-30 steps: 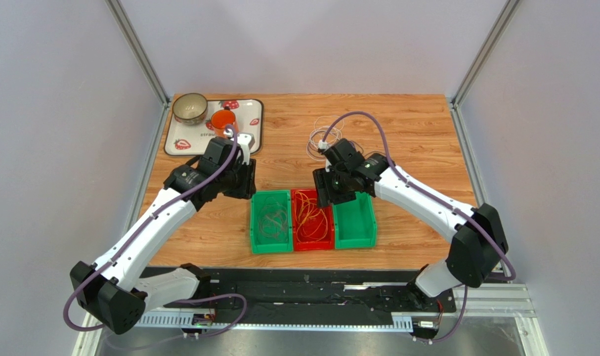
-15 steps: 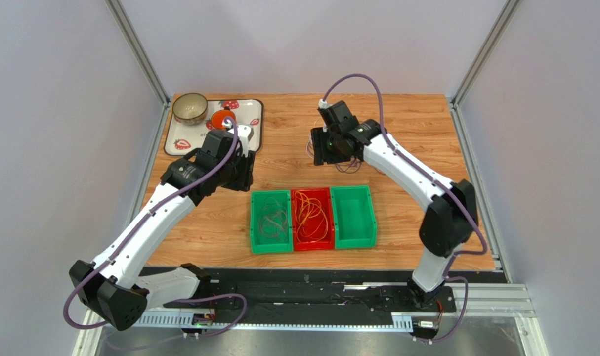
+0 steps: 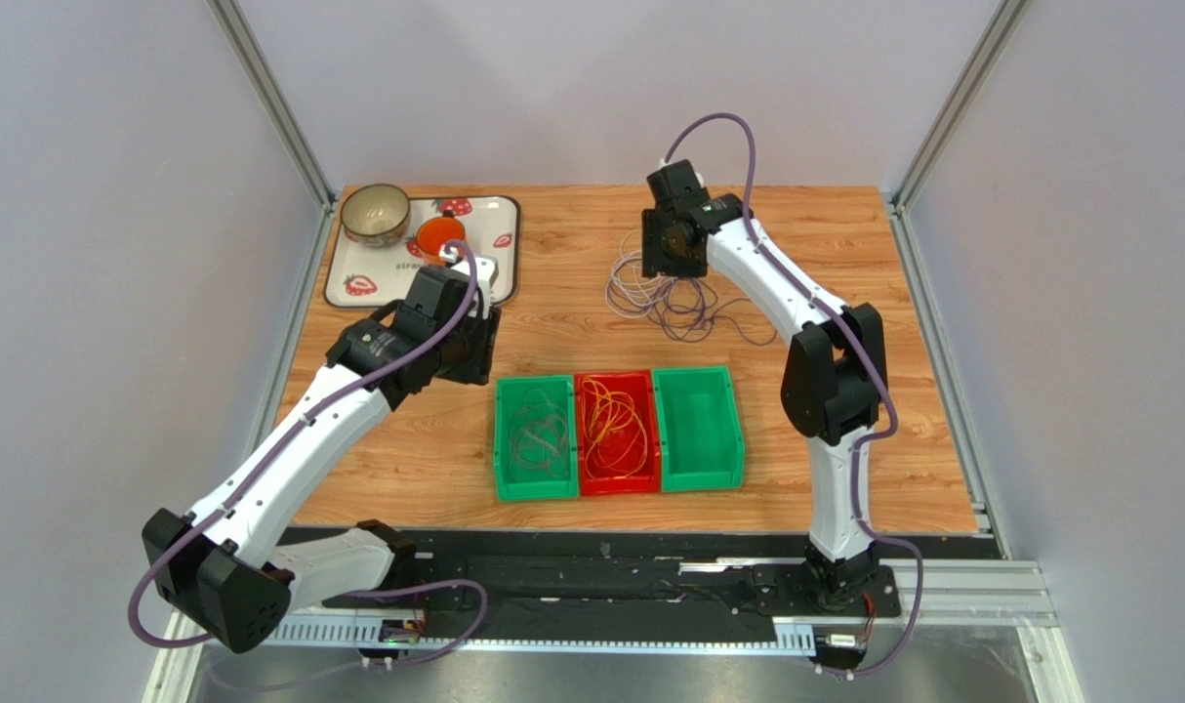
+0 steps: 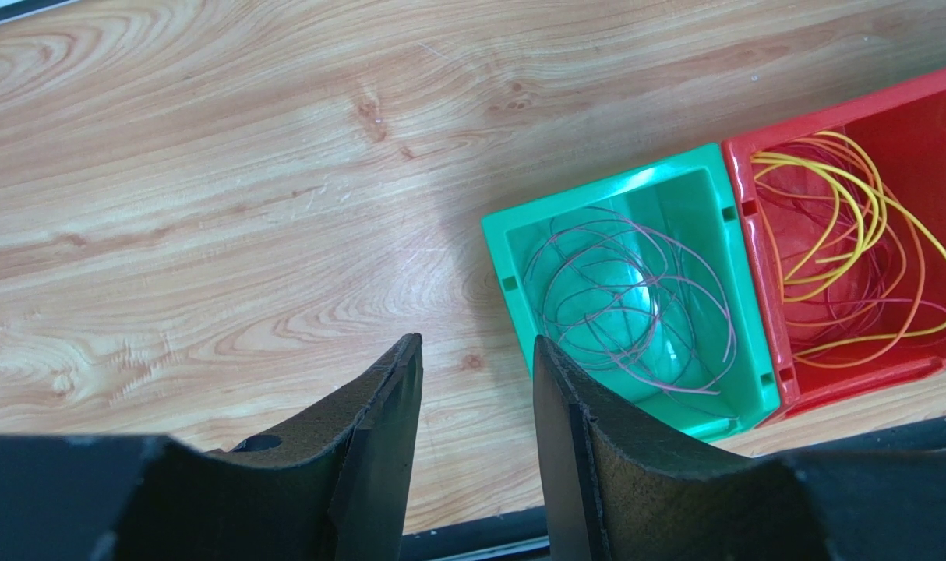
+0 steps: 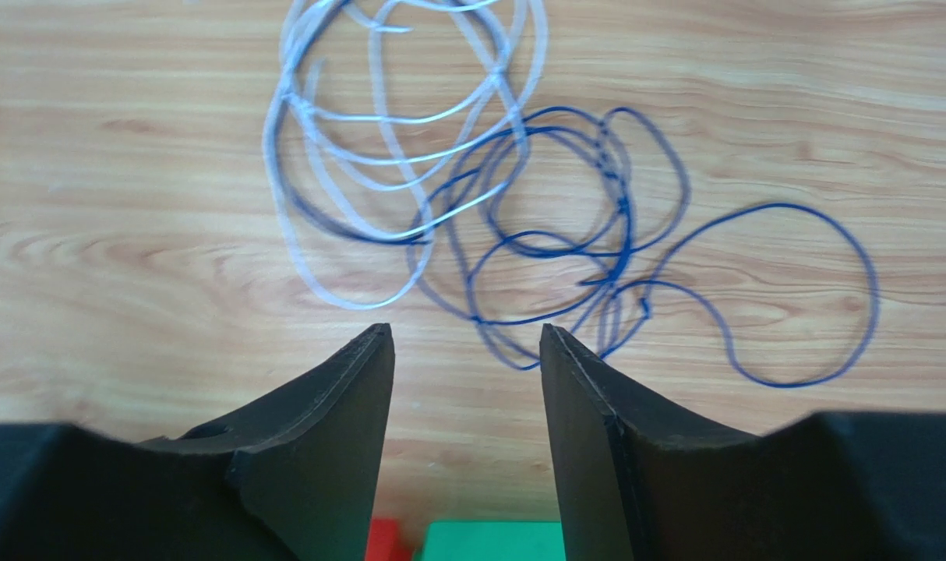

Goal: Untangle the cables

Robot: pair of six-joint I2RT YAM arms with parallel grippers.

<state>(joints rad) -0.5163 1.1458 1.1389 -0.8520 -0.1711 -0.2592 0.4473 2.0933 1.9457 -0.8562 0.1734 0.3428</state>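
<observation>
A tangle of cables [image 3: 682, 303] lies on the wooden table beyond the bins; the right wrist view shows white loops [image 5: 384, 152] crossed with dark blue loops [image 5: 630, 269]. My right gripper [image 3: 670, 252] [image 5: 464, 339] hovers above the tangle's far side, open, with part of a blue loop showing between its fingertips. Thin pink-purple cables [image 4: 624, 304] fill the left green bin [image 3: 502, 440], and orange-yellow cables [image 4: 847, 251] fill the red bin [image 3: 616, 479]. My left gripper [image 3: 474, 356] [image 4: 475, 351] hangs open over bare table left of the bins, holding nothing.
A second green bin [image 3: 698, 472] stands at the right of the row with nothing in it. At the back left a patterned tray [image 3: 499, 271] carries a bowl [image 3: 376, 214] and an orange cup [image 3: 440, 236]. Metal frame posts stand at the table's back corners.
My right arm has swung from above the bins to the far side of the table, over the tangle. The left arm has barely shifted.
</observation>
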